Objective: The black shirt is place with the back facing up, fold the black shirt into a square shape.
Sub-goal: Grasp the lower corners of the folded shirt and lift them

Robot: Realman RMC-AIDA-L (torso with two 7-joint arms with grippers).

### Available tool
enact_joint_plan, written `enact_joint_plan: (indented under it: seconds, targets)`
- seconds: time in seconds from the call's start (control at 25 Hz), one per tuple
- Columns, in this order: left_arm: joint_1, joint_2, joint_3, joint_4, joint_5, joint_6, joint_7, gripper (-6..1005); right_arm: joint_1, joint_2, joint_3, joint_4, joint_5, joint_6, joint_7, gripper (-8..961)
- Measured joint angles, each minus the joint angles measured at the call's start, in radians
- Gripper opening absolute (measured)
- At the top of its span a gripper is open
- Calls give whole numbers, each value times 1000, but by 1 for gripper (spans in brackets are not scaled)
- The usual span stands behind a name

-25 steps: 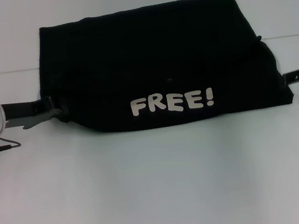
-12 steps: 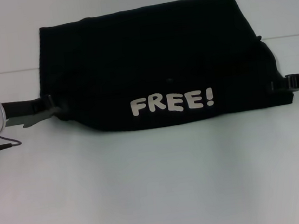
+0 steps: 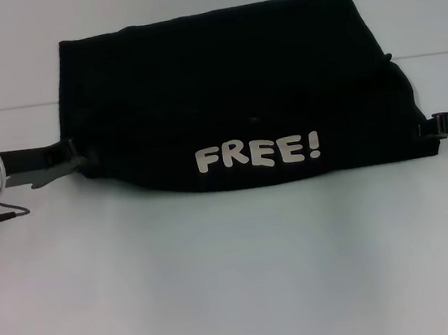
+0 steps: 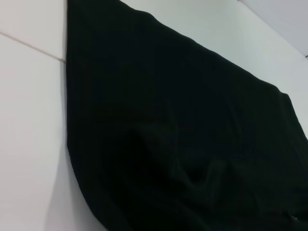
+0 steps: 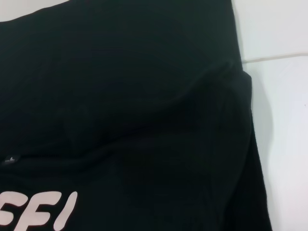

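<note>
A black shirt [image 3: 231, 93] lies on a white table [image 3: 237, 272], already folded into a wide, low block with the pale word "FREE!" [image 3: 257, 153] showing near its front edge, so the lower part has been turned up over the rest. The robot's left hand [image 3: 72, 160] sits low on the table at the shirt's left edge, with its silver wrist and a green light further out to the left. Over the last second this hand has slid slightly outward and its dark fingers now lie against the shirt's left corner; whether they are spread or pinching the cloth cannot be told. The right hand [image 3: 439, 125] has come in from the right side to rest at the shirt's front right corner, touching the cloth; its fingers cannot be read either. The shirt itself has not moved or changed outline in that time. Both wrist views show black cloth and white table, with a soft crease near each side edge. Judging from this, the lengthwise fold is done and both hands are settling at the two ends, probably preparing to bring the sides inward to make the square.
</note>
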Motion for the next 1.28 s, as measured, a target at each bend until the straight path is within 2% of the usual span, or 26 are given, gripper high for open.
enact_joint_plan:
  seconds: [0.16, 0.4, 0.68, 0.88, 1.12, 1.28]
  targets:
    - [-4, 1, 0, 0, -3, -2, 0, 22, 5, 11, -33, 8, 0, 39, 0, 406]
    - [-6, 2, 0, 0, -3, -10, 0, 23, 24, 31, -47, 33, 0, 83, 1, 408]
    - [-7, 3, 0, 1, -7, -12, 0, 25, 29, 31, -41, 31, 8, 63, 9, 409]
    - [-7, 3, 0, 2, -11, -12, 3, 27, 31, 23, -43, 26, 10, 42, 20, 366]
    - [-7, 4, 0, 2, -12, -2, 2, 29, 29, 18, -38, 25, 11, 34, 22, 162]
    - [-10, 8, 8, 2, -8, 31, 4, 30, 13, 15, -38, -14, 9, -25, 57, 88]
